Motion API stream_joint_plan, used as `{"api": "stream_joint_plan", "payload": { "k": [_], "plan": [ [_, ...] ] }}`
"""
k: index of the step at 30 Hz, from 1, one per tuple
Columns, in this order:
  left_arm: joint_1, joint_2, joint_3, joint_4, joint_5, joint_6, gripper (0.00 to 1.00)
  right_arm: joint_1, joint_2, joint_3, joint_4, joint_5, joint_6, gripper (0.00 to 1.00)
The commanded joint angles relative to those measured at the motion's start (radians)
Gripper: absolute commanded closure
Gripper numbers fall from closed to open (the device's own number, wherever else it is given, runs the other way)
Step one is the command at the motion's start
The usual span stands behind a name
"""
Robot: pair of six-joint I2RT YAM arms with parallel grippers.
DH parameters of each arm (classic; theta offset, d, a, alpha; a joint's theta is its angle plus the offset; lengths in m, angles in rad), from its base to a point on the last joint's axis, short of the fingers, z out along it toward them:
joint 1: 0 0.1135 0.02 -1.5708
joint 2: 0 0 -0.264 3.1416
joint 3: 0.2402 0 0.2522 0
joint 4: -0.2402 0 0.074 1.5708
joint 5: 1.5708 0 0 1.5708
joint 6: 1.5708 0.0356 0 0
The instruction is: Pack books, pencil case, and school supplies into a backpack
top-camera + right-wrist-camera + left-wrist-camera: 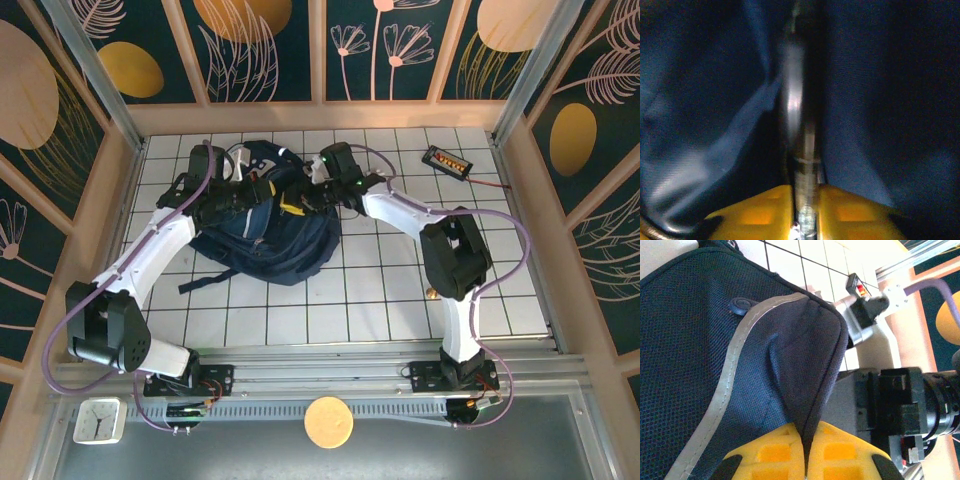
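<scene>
Top cam bright, sharp, right wrist cam v. dark, backpack (880, 100) blurred

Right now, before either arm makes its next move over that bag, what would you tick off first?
1. Left gripper clamped on the backpack rim, holding its edge up: ok.
2. Pen gripped in the right gripper: ok.
3. Pen down inside the backpack, with dark fabric on both sides of it: ok.
4. Pen's far end resting on something below: cannot tell, the view is blurred.
5. What else already lies inside the backpack: cannot tell, too dark.
</scene>
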Motion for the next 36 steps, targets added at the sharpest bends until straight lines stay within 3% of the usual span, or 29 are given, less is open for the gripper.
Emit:
{"api": "stream_joint_plan", "payload": {
  "k": [1, 3, 5, 18, 20, 22, 24, 27, 31, 36],
  "plan": [
    [-0.006, -0.013, 0.067, 0.126, 0.076, -0.026, 1.00, 0.023, 0.052, 0.108, -0.050, 0.000, -0.036, 0.64],
    [-0.005, -0.007, 0.069, 0.126, 0.080, -0.024, 1.00, 0.027, 0.053, 0.142, -0.076, -0.003, -0.063, 0.49],
    [-0.005, -0.004, 0.066, 0.129, 0.081, -0.023, 1.00, 0.026, 0.030, 0.130, -0.096, 0.015, -0.073, 0.44],
    [-0.005, 0.023, 0.026, 0.139, 0.104, -0.015, 1.00, -0.023, -0.334, -0.175, -0.227, 0.172, -0.094, 0.42],
    [-0.005, 0.013, 0.002, 0.123, 0.103, -0.014, 0.82, -0.035, -0.376, -0.205, -0.278, 0.212, -0.087, 0.41],
    [-0.005, -0.015, -0.031, 0.112, 0.086, -0.010, 0.70, -0.035, -0.387, -0.209, -0.352, 0.250, -0.092, 0.35],
    [-0.005, -0.054, -0.065, 0.092, 0.054, -0.017, 0.52, -0.020, -0.380, -0.212, -0.398, 0.284, -0.109, 0.31],
    [-0.004, -0.130, -0.135, 0.074, 0.005, -0.050, 0.02, 0.008, -0.342, -0.201, -0.431, 0.316, -0.128, 0.28],
    [0.016, -0.236, -0.256, 0.033, -0.070, -0.135, 0.01, 0.031, -0.281, -0.202, -0.390, 0.328, -0.112, 0.28],
    [0.124, -0.344, -0.404, 0.028, -0.070, -0.242, 0.01, 0.041, -0.201, -0.145, -0.374, 0.358, -0.098, 0.28]
  ]
}}
